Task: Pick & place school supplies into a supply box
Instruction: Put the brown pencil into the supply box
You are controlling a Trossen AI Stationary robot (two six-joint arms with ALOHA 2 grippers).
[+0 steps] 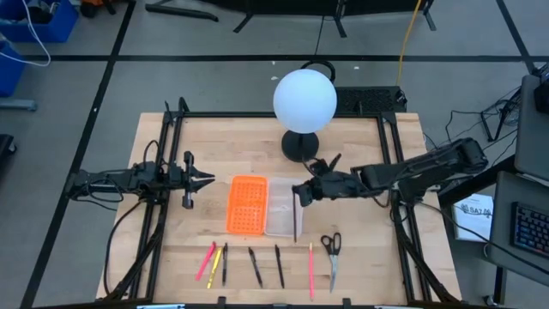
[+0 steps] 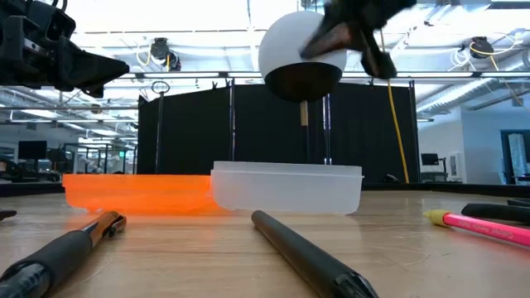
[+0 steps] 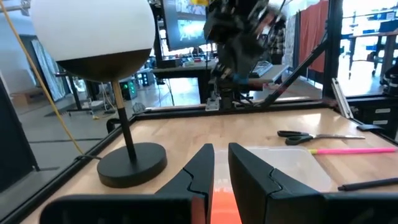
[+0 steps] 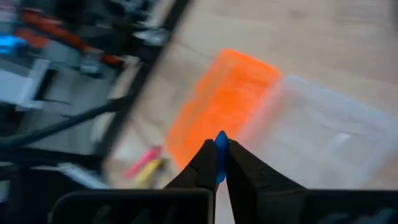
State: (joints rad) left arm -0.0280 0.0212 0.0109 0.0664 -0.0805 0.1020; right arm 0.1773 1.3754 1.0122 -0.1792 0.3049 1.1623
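Observation:
My right gripper (image 1: 298, 193) is over the right edge of the clear supply box (image 1: 279, 206) and is shut on a thin dark pen (image 1: 296, 219), which shows blue in the right wrist view (image 4: 221, 149). In the low view the gripper (image 2: 348, 33) is high above the box (image 2: 286, 189). My left gripper (image 1: 202, 180) waits left of the orange perforated tray (image 1: 247, 204), its fingers a narrow gap apart and empty (image 3: 221, 168). Several pens lie along the near edge: pink (image 1: 206, 260), yellow (image 1: 214, 263), black (image 1: 255, 266) and red-orange (image 1: 310, 268). The scissors (image 1: 332, 253) lie there too. My right gripper pinches the pen near its far end (image 4: 221, 142) between its two fingertips. The fingers reach from the table's right and lie across the pen. The rest of the pen (image 1: 297, 232) runs from the fingers toward the near edge, along the box's right side.
A lamp with a white globe (image 1: 304, 99) stands on a black base (image 1: 300, 144) at the far middle, close behind my right gripper. The orange tray touches the box's left side. A black frame (image 1: 171, 172) borders the table. Bare wood lies between the trays and the pens.

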